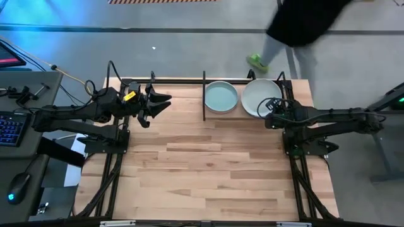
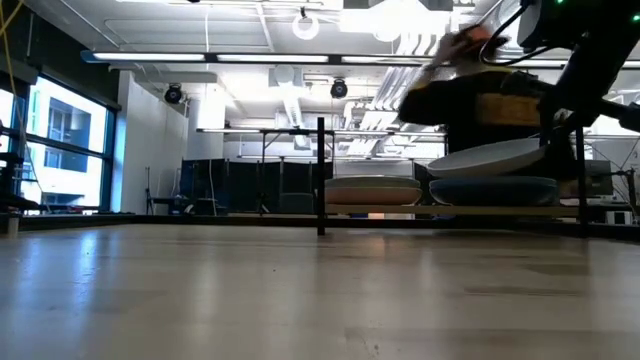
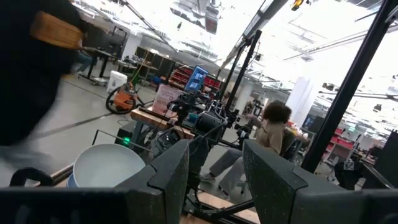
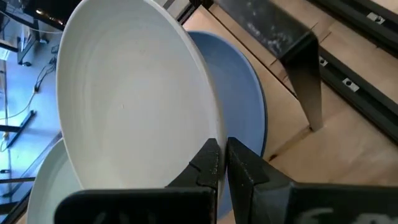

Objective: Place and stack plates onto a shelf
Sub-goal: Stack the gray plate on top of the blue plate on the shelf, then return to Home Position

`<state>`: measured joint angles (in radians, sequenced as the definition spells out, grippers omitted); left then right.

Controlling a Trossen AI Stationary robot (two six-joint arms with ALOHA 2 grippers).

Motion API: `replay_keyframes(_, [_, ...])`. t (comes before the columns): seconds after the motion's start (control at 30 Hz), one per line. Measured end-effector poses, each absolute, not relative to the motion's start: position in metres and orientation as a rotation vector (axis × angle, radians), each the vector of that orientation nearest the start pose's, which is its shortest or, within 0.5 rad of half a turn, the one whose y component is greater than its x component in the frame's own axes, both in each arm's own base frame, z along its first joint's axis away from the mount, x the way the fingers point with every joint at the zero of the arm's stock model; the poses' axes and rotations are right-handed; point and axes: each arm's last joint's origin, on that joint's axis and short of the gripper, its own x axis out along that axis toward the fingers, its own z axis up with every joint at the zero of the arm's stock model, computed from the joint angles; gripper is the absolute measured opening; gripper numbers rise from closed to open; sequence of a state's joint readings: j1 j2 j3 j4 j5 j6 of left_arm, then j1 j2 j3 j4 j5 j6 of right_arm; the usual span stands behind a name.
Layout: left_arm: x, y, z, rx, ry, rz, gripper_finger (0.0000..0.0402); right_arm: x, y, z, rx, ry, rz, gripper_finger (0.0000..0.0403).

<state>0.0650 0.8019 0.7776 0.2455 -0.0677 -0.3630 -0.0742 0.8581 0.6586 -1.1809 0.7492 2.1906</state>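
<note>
At the bench's far right corner the right gripper (image 4: 222, 163), pinched on the white plate's (image 4: 134, 99) rim, holds it tilted above the blue plate (image 4: 245, 112) in the shelf (image 1: 204, 94), while the left gripper (image 1: 153, 104) waits open.

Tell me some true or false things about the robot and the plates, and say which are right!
1. The right end effector pinches the rim of a white plate. True.
2. That white plate lies flat. False: it is tilted above a blue plate.
3. The left end effector holds a plate. False: it is open and holds nothing, away from the shelf.
4. A pale mint plate sits in the shelf's other half. True.
5. Plates lie on the near part of the table. False: none are there.
</note>
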Motion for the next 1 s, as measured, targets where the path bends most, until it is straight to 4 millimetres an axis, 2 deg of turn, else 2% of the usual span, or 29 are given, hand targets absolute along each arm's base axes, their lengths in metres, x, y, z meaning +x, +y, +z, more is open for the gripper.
replay_keyframes(0.4, [0.1766,0.0135,0.3685,-0.363,-0.243,0.09,0.0142,0.1141,-0.027,0.225,1.322,0.054,-1.629,0.0008])
replay_keyframes(0.53, [0.1766,0.0133,0.3685,-0.363,-0.242,0.085,0.0142,0.1136,-0.0271,0.2251,1.311,0.056,-1.632,0.0036])
replay_keyframes(0.83, [0.1766,0.0131,0.3685,-0.363,-0.241,0.079,0.0142,0.1133,-0.027,0.2255,1.29,0.083,-1.621,0.0129])
replay_keyframes(1.0, [0.1759,0.0131,0.3687,-0.363,-0.241,0.079,0.0142,0.1085,-0.0264,0.2293,1.289,0.103,-1.582,0.0152])
